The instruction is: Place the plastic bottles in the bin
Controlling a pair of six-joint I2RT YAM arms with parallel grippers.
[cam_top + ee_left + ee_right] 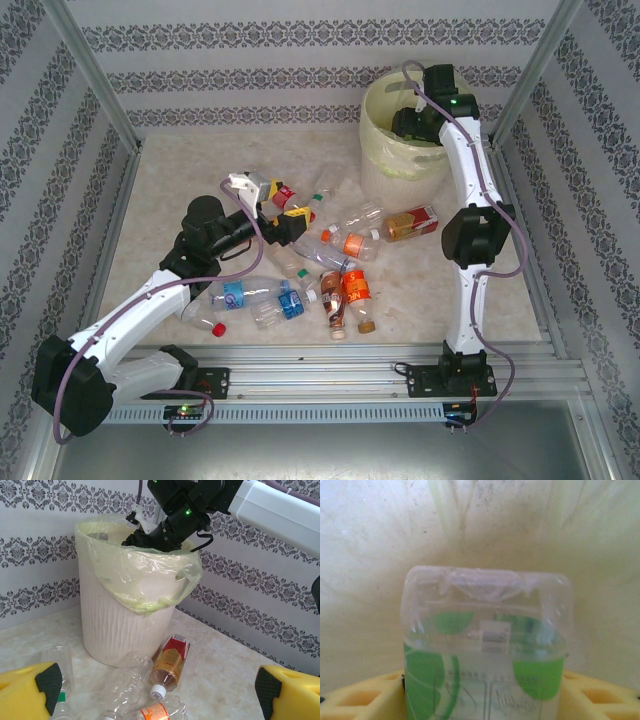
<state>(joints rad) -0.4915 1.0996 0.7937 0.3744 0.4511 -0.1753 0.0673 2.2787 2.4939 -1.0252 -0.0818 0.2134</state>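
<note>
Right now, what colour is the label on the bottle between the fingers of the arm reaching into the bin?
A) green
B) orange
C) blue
A: the bottle between the yellow fingers, inside the bin, carries a green label.

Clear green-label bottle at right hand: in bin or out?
Inside. Overhead, the right hand sits within the pale-yellow round plastic bin; its wrist view shows the clear green-labelled bottle between its fingers, liner behind.

Green-labelled bottle [485, 645] cut off at lower edge, right jaws' hold on it unclear.
</note>
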